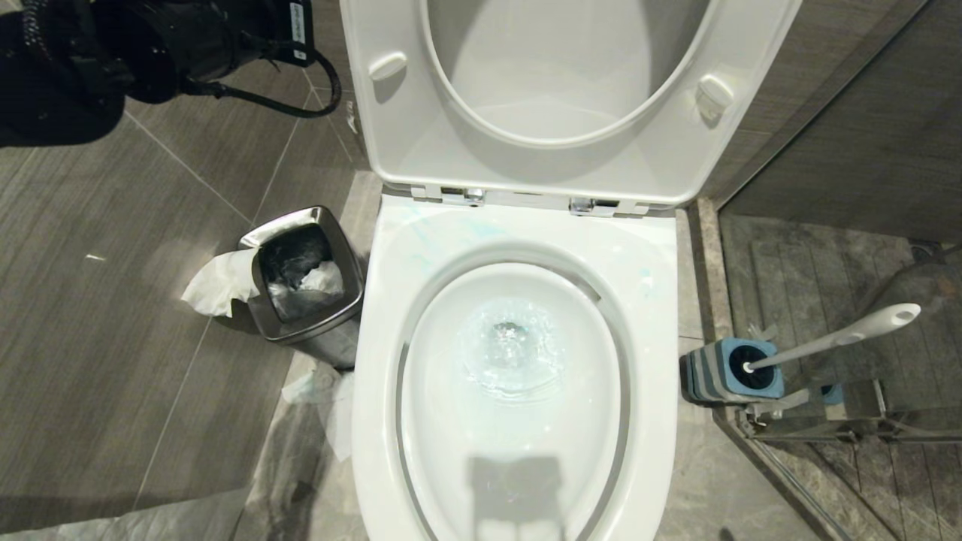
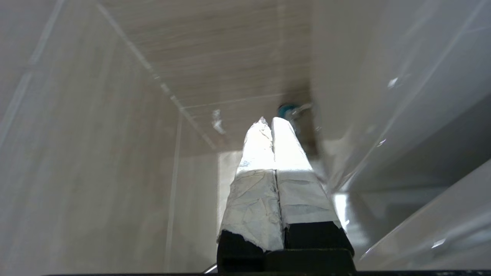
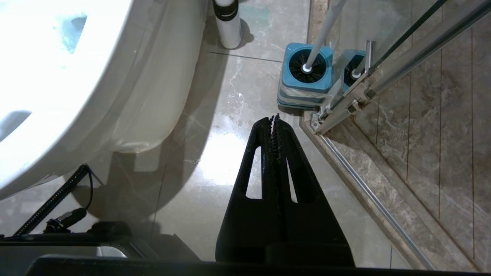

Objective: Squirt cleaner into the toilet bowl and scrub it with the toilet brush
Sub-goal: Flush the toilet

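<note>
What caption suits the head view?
Open toilet bowl with teal-tinted water; toilet brush parked in its holder beside it.

— What kind of room is this looking like?

— A bathroom. A white toilet is standing with its seat (image 1: 571, 83) and lid raised, and the toilet bowl (image 1: 518, 248) is holding pale blue water.

— Anything near the right gripper (image 3: 275, 119)?

— Just ahead of its closed tips, a toilet brush (image 3: 320, 36) is sitting in a blue-topped holder (image 3: 305, 82), touching a glass shower partition (image 3: 387, 57) on a metal track. Polished stone floor tiles (image 3: 222, 153) are gleaming beneath it.

— And the far side?

— A steel waste bin (image 1: 304, 278) is spilling tissue (image 1: 218, 285) beside the bowl.
</note>
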